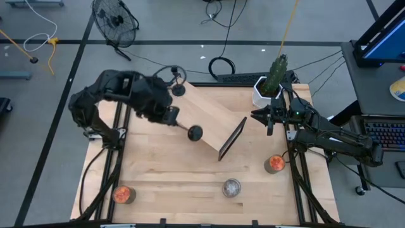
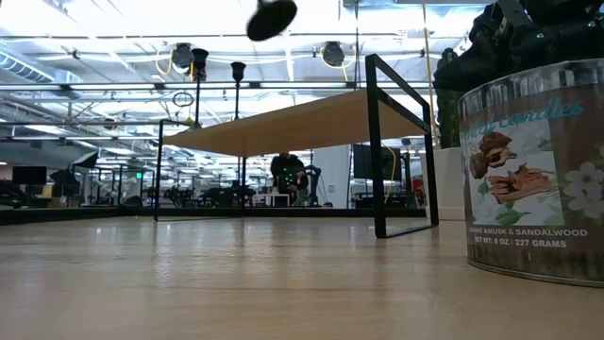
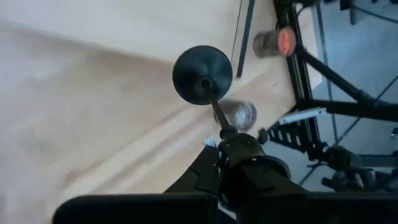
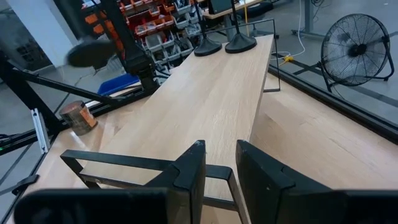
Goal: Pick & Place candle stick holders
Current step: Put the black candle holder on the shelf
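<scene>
Three black candle stick holders are in view: two stand at the far end of the raised wooden shelf (image 1: 212, 117), one (image 1: 175, 71) beside the other (image 1: 179, 88), and a third (image 1: 193, 132) hangs clamped by its stem in the left gripper (image 1: 172, 118) above the shelf. Two orange glass cups sit near-left (image 1: 123, 194) and right (image 1: 274, 164); one silvery cup (image 1: 231, 187) sits near-centre. The right gripper (image 1: 262, 116) holds nothing, its fingers slightly parted, by the one cactus pot (image 1: 266, 88).
</scene>
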